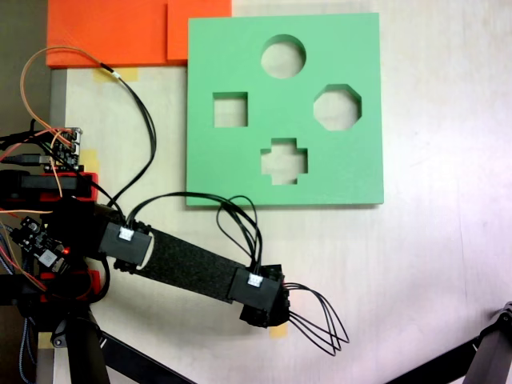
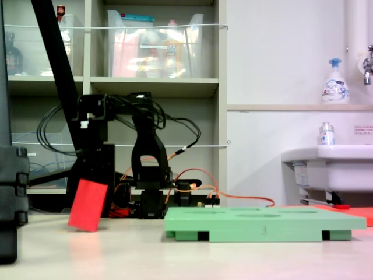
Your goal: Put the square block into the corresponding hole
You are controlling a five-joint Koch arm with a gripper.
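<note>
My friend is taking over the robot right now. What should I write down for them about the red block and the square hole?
Gripper: it seems shut on the red block, which hangs tilted just above the table; the grip itself is hard to make out against the dark arm.
Red block: in a fixed view it is left of the green board and apart from it.
Square hole: empty, on the left side of the board in a fixed view.
Done: the block appears picked up.
Left: carry it over the board, line it up with the square hole, lower it in, let go.
</note>
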